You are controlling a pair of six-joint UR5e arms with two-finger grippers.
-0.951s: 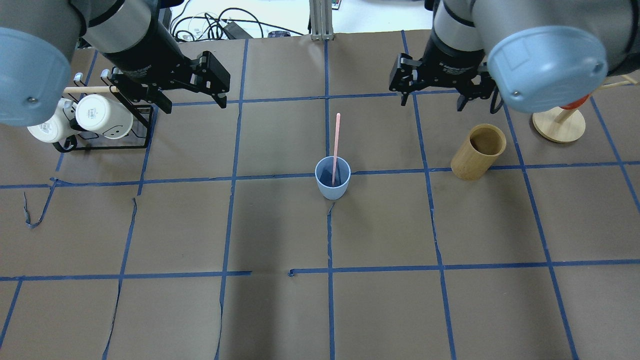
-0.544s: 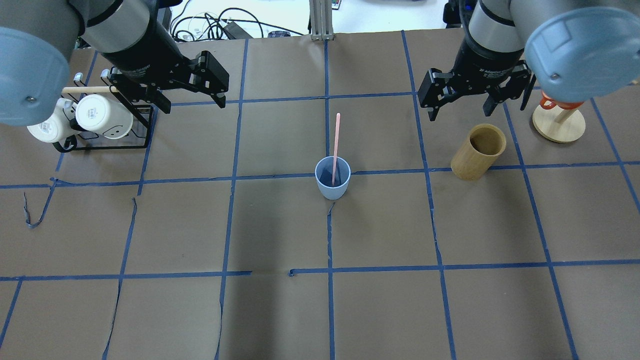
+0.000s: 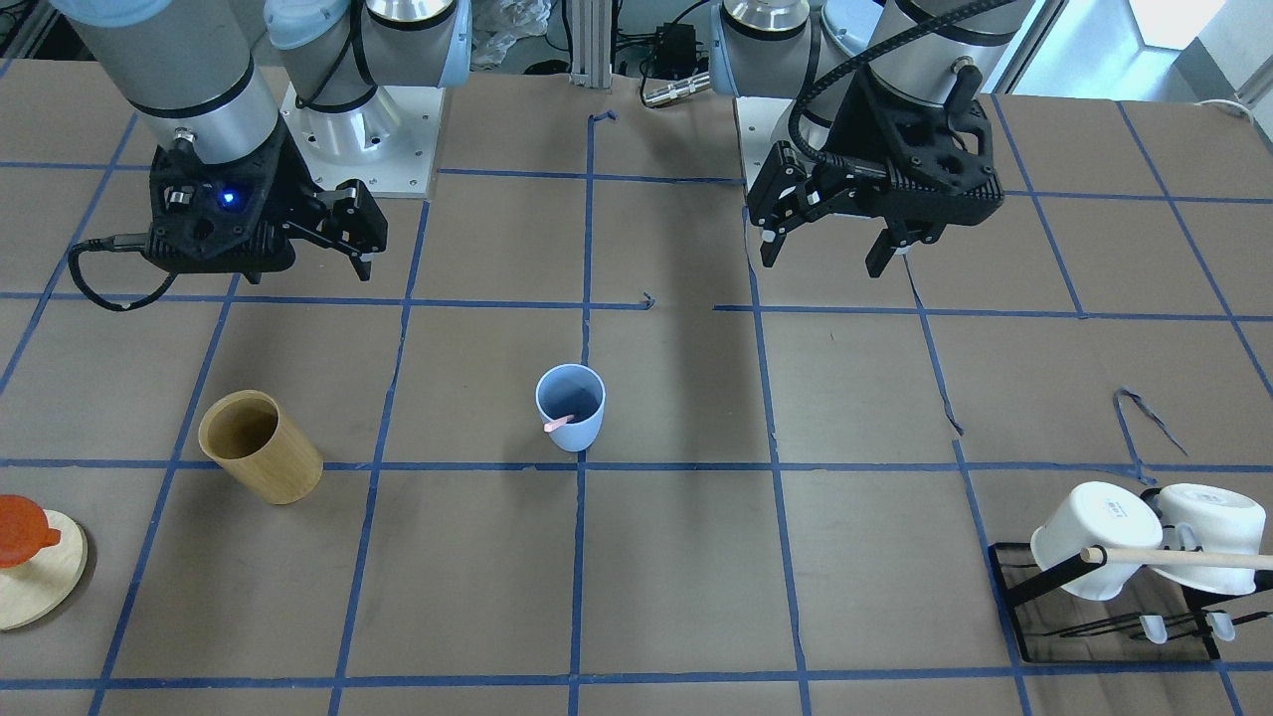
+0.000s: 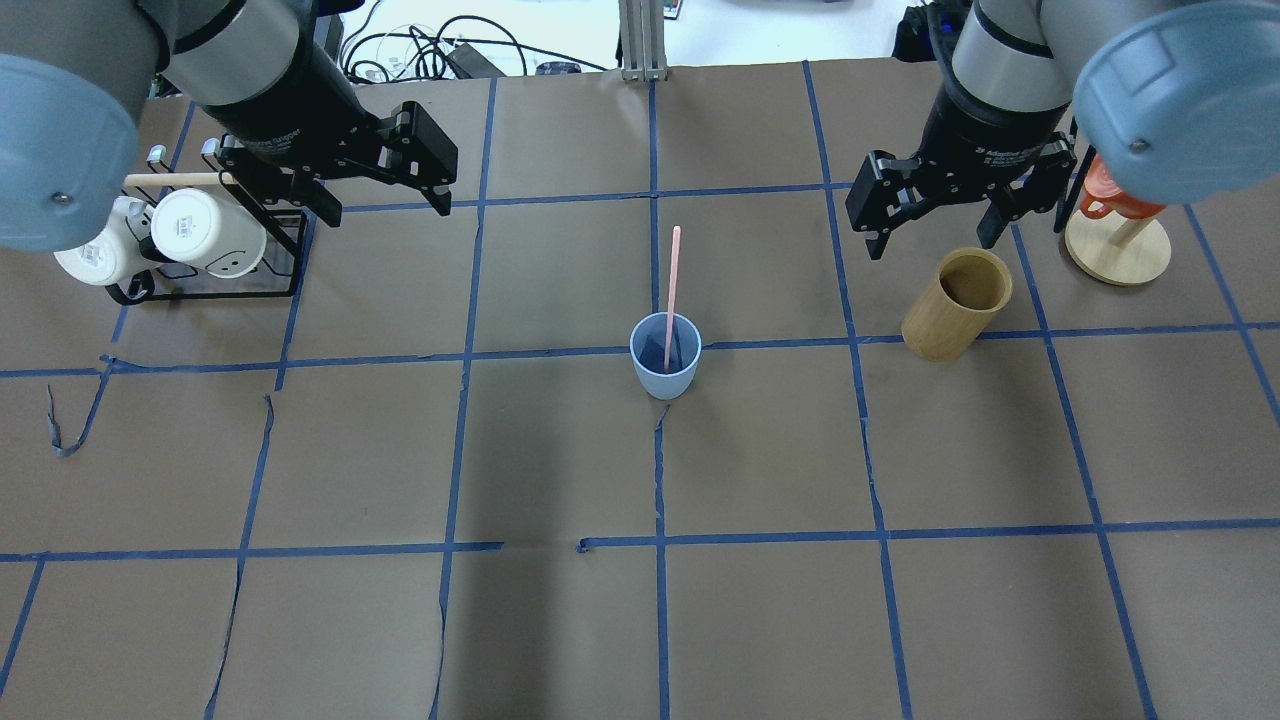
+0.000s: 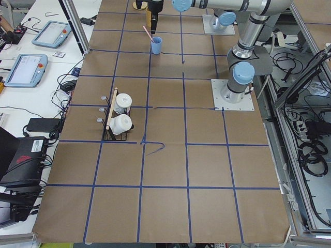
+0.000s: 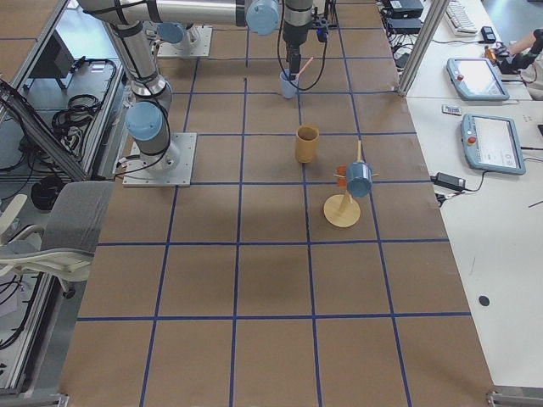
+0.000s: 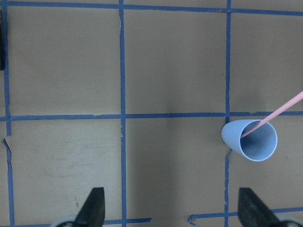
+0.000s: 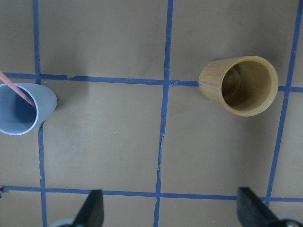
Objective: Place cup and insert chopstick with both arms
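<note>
The light blue cup (image 4: pixel 665 372) stands upright near the table's middle; it also shows in the front view (image 3: pixel 570 410) and both wrist views (image 7: pixel 251 140) (image 8: pixel 21 111). The pink chopstick (image 4: pixel 673 280) stands in it, leaning on the rim, its top tilted away from the robot (image 7: pixel 279 112). My left gripper (image 4: pixel 385 210) is open and empty, raised high over the table, left of the blue cup. My right gripper (image 4: pixel 932 243) is open and empty, raised high, nearer the robot than the wooden cup (image 3: pixel 328 264).
A tan wooden cylinder cup (image 4: pixel 955 305) stands right of the blue cup. A black rack (image 4: pixel 290 255) with two white mugs (image 4: pixel 205 232) and a wooden rod (image 4: pixel 180 179) sits at the back left. A round wooden stand (image 4: pixel 1117 252) with an orange piece is at the back right.
My right gripper has moved to the right and a little nearer, ending high up, nearer the robot than the wooden cup. The left arm, the cup and the chopstick have not moved.
</note>
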